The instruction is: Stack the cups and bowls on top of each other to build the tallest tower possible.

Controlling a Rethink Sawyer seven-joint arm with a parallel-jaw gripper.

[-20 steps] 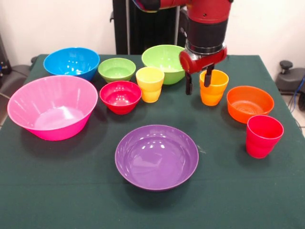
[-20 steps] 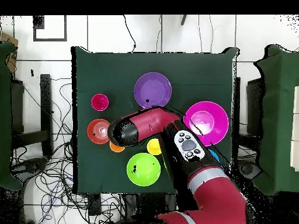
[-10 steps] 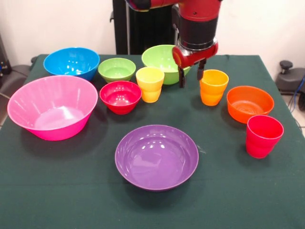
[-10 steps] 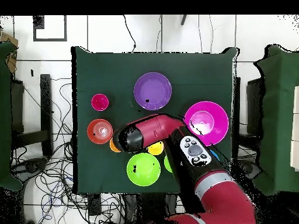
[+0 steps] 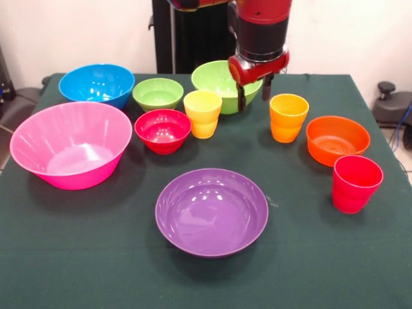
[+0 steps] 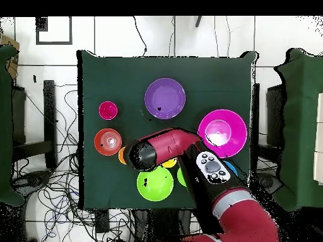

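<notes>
Standing apart on the worktop (image 5: pixel 309 270), nothing was stacked: pink bowl (image 5: pixel 69 145) at nine o'clock, purple bowl (image 5: pixel 212 211) at six, orange cup (image 5: pixel 288 117) at two. The gripper (image 5: pixel 253 91) hung empty, jaws apart, beside the lime bowl (image 5: pixel 217 78). Light, stiff, slippery plastic probably wanted a rim pinch.

Glossy red arm (image 6: pixel 189 148) casing is seen, with a black cylindrical wrist band and silver ring above a red gripper (image 5: pixel 253 90) mount. Two thin dark fingers (image 5: pixel 241 98) are visible. A grey button panel is set on the forearm.
</notes>
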